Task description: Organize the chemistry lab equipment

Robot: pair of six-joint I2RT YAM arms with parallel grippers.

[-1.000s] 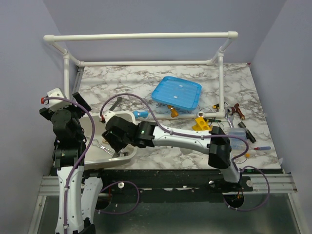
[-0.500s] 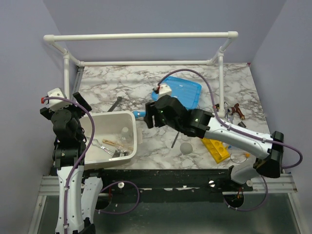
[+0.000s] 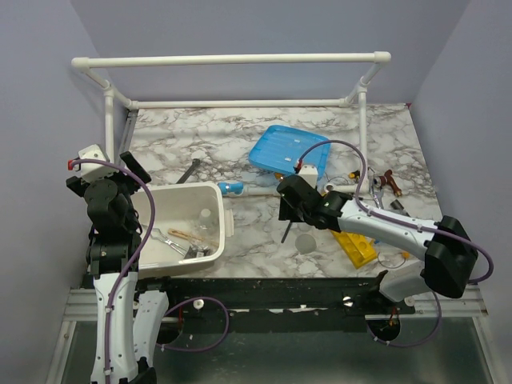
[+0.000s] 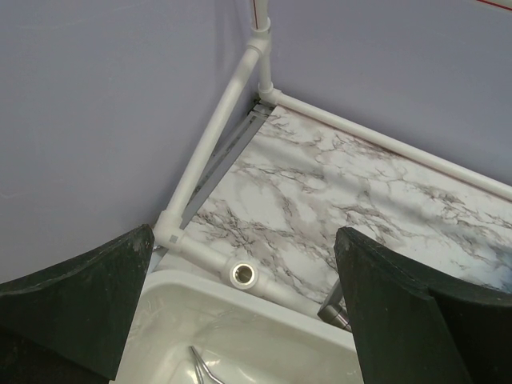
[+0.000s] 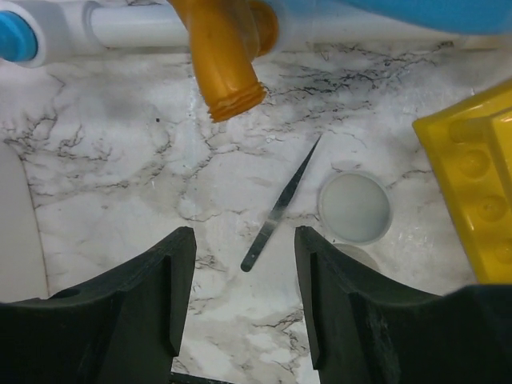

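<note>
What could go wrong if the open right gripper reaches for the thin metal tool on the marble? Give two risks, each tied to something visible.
The thin metal tool lies flat on the marble, so the right gripper may scrape over it or flick it away instead of pinching it. The small round dish sits close beside the tool. The finger nearest it could knock it into the yellow rack.
</note>
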